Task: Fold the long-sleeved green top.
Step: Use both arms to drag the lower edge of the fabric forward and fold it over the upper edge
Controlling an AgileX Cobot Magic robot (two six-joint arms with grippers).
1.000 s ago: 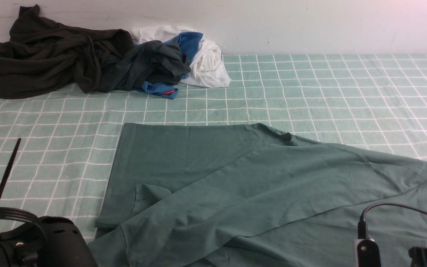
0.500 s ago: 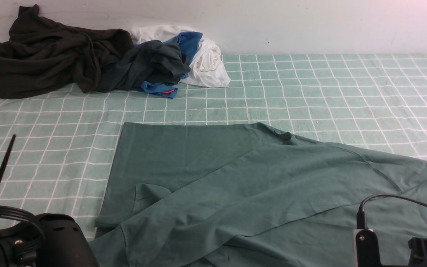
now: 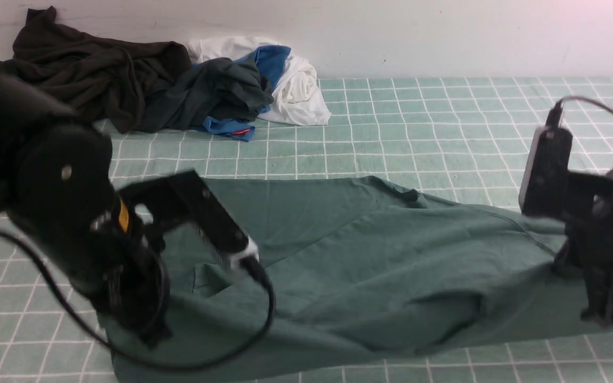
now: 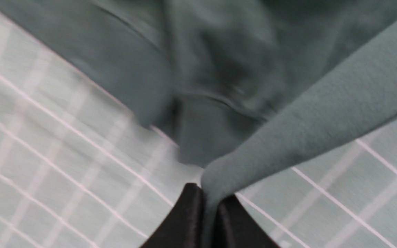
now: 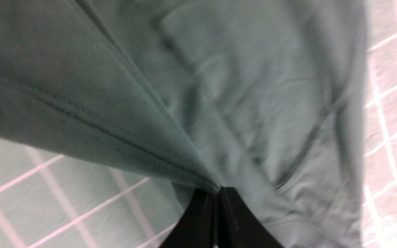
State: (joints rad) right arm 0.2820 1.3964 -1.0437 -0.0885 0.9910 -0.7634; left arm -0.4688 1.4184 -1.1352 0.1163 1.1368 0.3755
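Note:
The green long-sleeved top lies spread across the checked cloth, its near edge lifted off the surface. My left gripper is shut on the top's near left edge; the left wrist view shows a fold of green cloth pinched between the black jaws of the left gripper. My right gripper is shut on the top's near right part; the right wrist view shows taut hemmed cloth running into the closed jaws of the right gripper. The logo and cuffs are hidden.
A very dark garment is heaped at the back left against the wall. Beside it lie a dark grey-green garment and blue and white cloth. The green checked cloth covers the table.
Both arms have risen and moved forward over the table, each shut on the top's near edge. The near part of the top has lifted and shifted away from the robot.

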